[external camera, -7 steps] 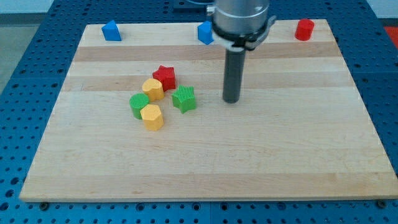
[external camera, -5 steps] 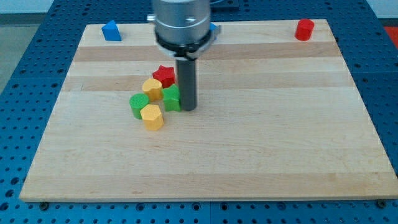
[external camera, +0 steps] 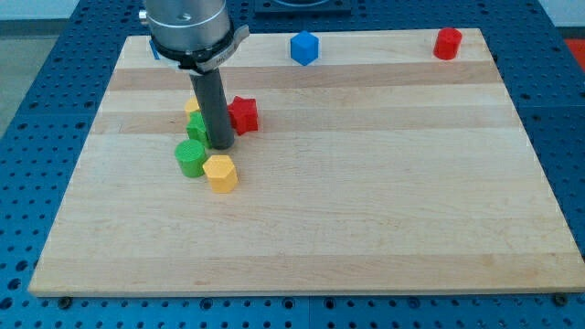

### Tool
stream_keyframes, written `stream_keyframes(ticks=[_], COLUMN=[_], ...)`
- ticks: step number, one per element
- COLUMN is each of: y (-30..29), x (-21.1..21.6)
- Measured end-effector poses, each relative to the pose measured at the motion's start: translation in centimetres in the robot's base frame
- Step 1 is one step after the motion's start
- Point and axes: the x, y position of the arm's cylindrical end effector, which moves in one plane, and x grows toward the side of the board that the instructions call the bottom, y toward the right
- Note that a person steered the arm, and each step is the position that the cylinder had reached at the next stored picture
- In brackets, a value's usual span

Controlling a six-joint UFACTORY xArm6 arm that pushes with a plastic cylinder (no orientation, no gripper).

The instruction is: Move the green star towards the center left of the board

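The green star (external camera: 196, 128) lies left of the board's middle, partly hidden behind the rod. My tip (external camera: 219, 145) rests against its right side. A red star (external camera: 244, 114) sits just right of the rod. A yellow block (external camera: 193, 108) peeks out above the green star. A green cylinder (external camera: 191, 158) lies just below the star. A yellow hexagonal block (external camera: 220, 172) lies below my tip, to the right of the cylinder.
A blue block (external camera: 303, 47) stands at the top edge of the wooden board (external camera: 384, 192), and a red block (external camera: 447, 43) at the top right corner. The arm's body covers the top left part of the board.
My tip has swept left from right of the cluster, pushing the green star left between the red star and the yellow hexagon. The yellow block and the green cylinder shifted left too.
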Motion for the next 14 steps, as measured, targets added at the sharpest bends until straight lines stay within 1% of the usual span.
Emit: stream_keyframes(ticks=[2, 5, 6, 9, 10, 12, 14], y=[0.0, -0.8, -3.1, -7.2, -7.6, -9.5, -9.6], x=[-1.7, -3.0, -2.8, -0.2, 0.9, 1.0, 0.8])
